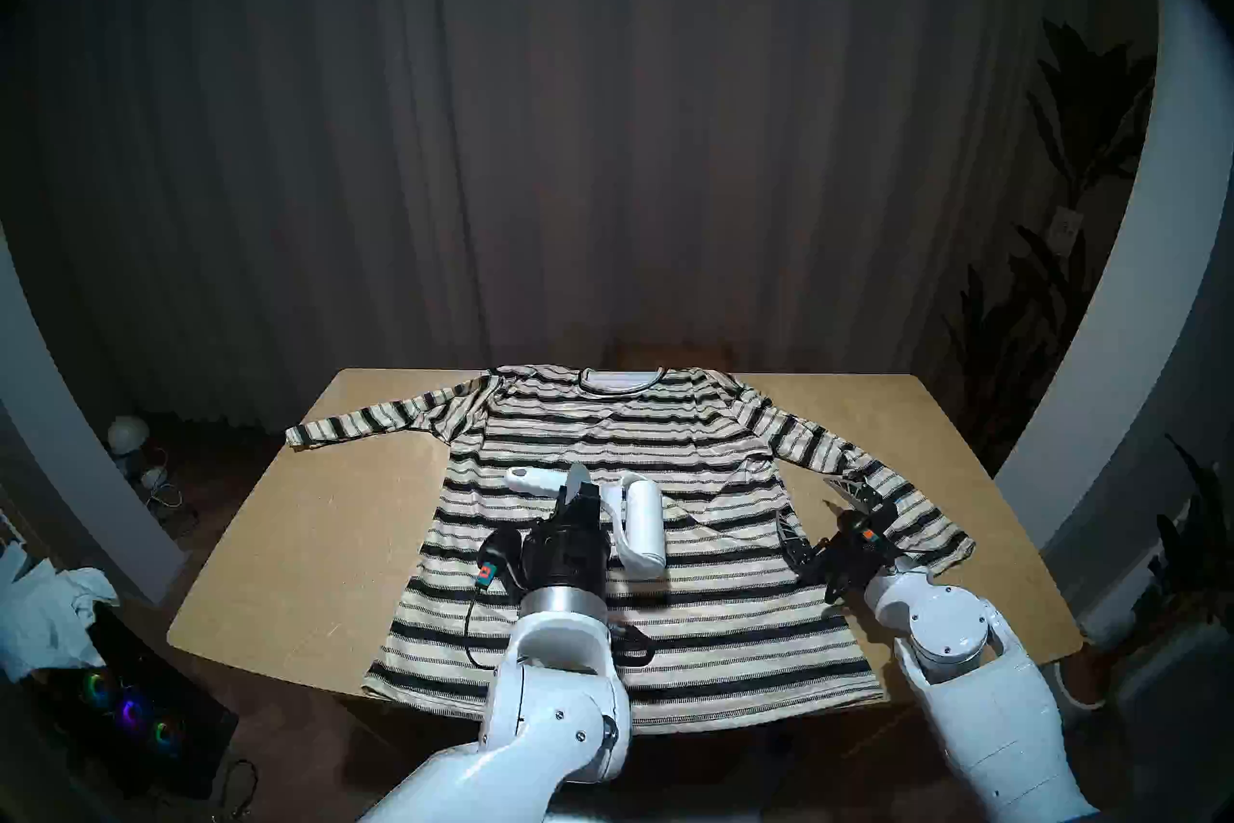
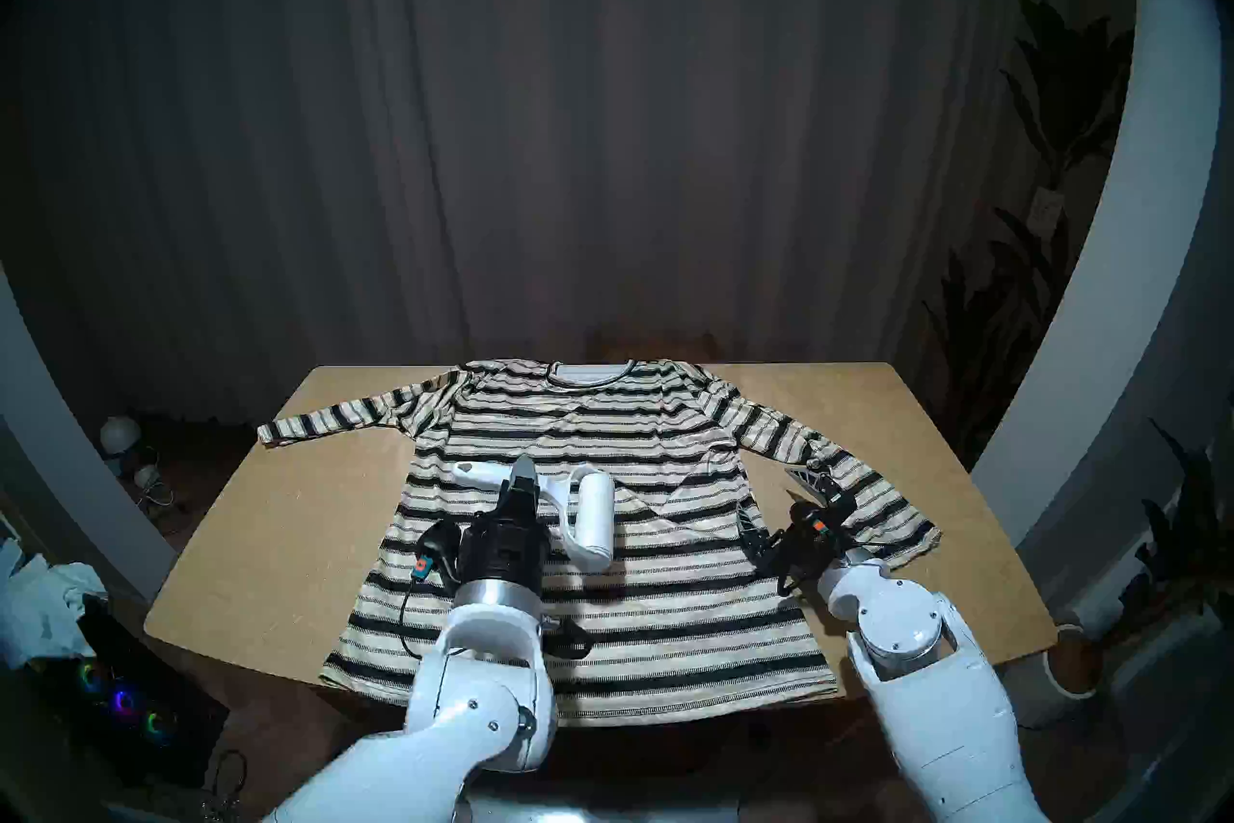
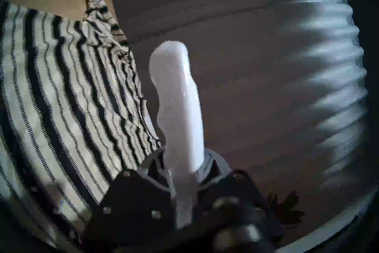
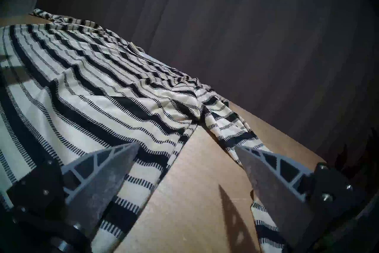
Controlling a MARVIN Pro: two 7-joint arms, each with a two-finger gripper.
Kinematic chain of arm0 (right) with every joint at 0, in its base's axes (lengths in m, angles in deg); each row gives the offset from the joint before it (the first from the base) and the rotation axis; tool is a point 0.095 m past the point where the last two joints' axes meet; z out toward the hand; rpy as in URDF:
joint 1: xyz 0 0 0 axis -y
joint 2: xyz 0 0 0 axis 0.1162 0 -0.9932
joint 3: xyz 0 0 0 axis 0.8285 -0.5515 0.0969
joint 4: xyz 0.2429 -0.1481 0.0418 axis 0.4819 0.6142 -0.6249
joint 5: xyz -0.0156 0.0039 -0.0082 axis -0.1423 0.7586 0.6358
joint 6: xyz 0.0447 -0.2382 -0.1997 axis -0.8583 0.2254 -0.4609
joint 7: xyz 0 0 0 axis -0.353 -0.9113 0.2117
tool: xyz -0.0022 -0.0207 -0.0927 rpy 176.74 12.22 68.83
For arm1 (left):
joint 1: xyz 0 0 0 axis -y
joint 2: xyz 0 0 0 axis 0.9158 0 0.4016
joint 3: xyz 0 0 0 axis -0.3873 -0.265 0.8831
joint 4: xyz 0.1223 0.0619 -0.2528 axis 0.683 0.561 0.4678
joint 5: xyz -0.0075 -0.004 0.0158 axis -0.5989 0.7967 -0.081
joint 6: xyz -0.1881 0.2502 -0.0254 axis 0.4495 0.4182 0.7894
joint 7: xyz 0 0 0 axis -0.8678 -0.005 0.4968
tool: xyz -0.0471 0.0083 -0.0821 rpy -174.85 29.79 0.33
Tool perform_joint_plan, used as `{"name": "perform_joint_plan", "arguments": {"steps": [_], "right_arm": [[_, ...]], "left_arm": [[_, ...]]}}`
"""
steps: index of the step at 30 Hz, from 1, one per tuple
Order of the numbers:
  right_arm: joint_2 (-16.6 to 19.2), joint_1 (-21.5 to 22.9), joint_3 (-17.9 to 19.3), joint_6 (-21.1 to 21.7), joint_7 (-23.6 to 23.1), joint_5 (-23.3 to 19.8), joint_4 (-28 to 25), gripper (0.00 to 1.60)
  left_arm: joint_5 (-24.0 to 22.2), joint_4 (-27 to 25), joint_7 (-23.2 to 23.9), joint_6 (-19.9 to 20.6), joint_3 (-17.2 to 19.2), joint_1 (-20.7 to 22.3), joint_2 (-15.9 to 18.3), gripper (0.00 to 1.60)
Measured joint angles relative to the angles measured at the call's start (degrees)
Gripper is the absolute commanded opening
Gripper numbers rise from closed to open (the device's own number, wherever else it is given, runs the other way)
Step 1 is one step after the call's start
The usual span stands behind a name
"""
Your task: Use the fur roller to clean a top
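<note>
Tan table (image 1: 320, 541); grey curtain (image 1: 601, 133); plant (image 1: 1042, 294) at right.

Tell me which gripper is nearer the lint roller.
Left. The left gripper is shut on the lint roller; the right gripper hangs open by the striped top's sleeve.

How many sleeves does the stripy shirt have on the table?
2. One sleeve stretches out toward the table's left edge. The other sleeve runs down the right side, passing by the open right claw. None look hidden.
</note>
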Motion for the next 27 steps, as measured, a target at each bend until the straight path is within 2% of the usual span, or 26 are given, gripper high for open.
{"name": "perform_joint_plan", "arguments": {"steps": [6,12,22,27], "right_arm": [[-0.36,-0.02,0.08,-0.71,0.70,-0.19,0.31,1.60],[-0.92,-0.02,-0.01,-0.68,1.52,-0.02,0.27,1.60],[-1.56,-0.01,-0.86,-0.30,2.51,1.34,-0.23,1.60],[-2.01,-0.37,-1.25,1.18,4.02,3.01,-1.31,1.60]], "left_arm": [[1.52,4.47,0.79,-5.05,-4.50,2.99,1.37,0.00],[2.58,6.79,-1.59,-8.69,-7.89,5.58,2.25,0.00],[3.65,7.62,-4.87,-11.11,-11.53,9.09,2.63,0.00],[3.53,8.10,-6.72,-11.84,-14.09,11.15,2.64,0.00]]}}
